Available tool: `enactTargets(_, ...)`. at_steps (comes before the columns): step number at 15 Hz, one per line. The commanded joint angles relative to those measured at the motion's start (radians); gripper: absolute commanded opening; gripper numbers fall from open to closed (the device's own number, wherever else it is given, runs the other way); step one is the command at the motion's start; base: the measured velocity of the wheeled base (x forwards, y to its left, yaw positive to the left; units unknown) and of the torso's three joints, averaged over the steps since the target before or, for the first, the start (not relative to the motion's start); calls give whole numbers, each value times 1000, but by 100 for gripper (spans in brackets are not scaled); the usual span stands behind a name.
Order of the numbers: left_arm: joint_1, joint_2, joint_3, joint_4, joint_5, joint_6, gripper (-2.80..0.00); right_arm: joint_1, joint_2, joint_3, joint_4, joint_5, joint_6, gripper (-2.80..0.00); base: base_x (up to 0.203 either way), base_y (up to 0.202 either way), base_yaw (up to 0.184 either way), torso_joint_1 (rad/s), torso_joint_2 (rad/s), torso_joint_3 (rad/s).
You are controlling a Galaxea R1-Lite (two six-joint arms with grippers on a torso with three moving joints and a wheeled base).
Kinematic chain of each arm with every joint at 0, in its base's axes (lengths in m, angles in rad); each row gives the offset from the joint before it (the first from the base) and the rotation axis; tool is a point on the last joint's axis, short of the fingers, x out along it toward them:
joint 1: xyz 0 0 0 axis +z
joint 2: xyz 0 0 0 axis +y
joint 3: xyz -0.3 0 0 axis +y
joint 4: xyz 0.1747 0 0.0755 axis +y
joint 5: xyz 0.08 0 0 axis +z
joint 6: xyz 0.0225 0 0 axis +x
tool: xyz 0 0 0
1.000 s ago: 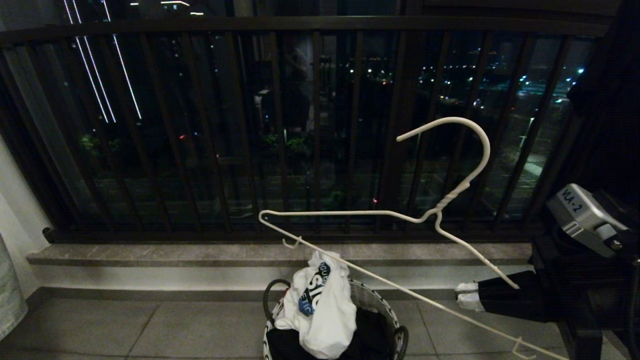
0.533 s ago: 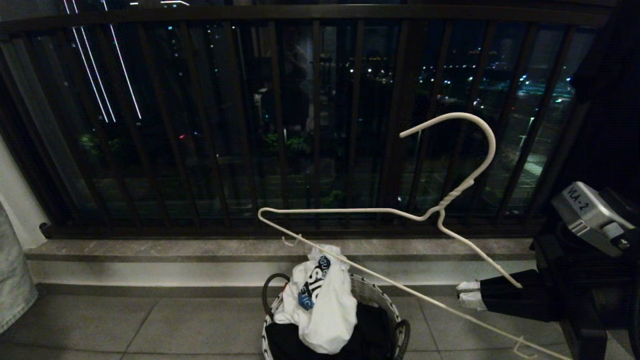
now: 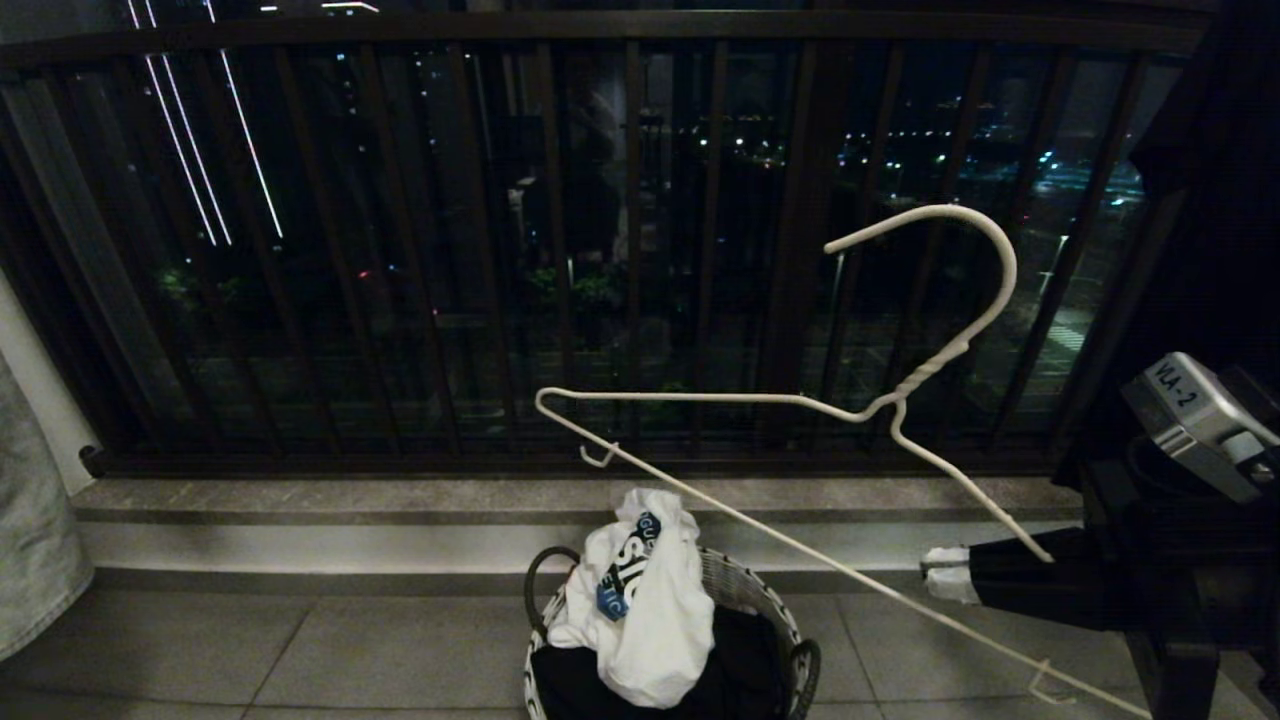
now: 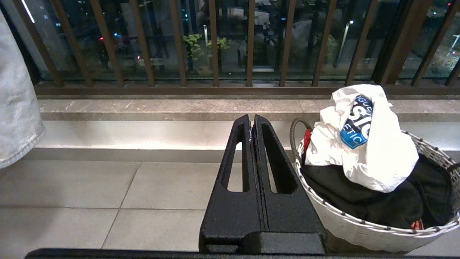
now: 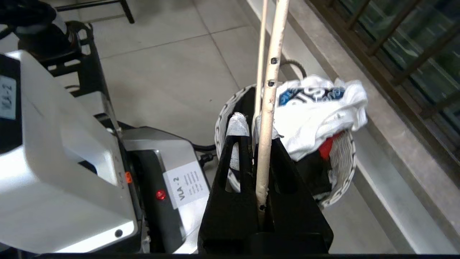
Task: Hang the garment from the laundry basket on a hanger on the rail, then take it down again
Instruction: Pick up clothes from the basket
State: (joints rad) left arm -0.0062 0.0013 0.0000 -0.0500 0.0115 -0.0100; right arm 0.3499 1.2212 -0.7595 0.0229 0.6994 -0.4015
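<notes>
While the right hand (image 3: 945, 578) at 4 o'clock pinches one arm of the hanger (image 3: 905, 390), its hook points up toward 1 o'clock. Garment (image 3: 645, 600) sits bunched atop the laundry basket (image 3: 745, 590) at 6 o'clock on the floor. Left hand (image 4: 251, 124) pressed together, empty, beside the basket.

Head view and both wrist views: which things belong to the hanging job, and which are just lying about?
Job:
- garment in laundry basket
- hanger, clamped by right gripper
- left gripper, shut, empty

Lying about:
- black clothing
- red cloth
- balcony railing
</notes>
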Motion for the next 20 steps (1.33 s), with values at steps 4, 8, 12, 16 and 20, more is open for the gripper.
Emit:
enactTargets(4, 0, 0, 15, -1, 1, -1, -280, -6, -43, 26, -1, 2, -2, -280, 0, 0, 0, 0, 0, 0)
enactTargets(8, 0, 0, 15, -1, 1, -1, -280, -6, -34, 26, -8, 2, -10, -280, 0, 0, 0, 0, 0, 0)
enactTargets(12, 0, 0, 15, -1, 1, -1, -280, -6, -43, 23, -11, -11, -11, -280, 0, 0, 0, 0, 0, 0)
enactTargets(16, 0, 0, 15, -1, 1, -1, -280, -9, -39, 21, -64, -46, 18, -280, 0, 0, 0, 0, 0, 0)
enactTargets(20, 0, 0, 15, -1, 1, -1, -280, -8, -38, 17, -86, -52, 63, -280, 0, 0, 0, 0, 0, 0)
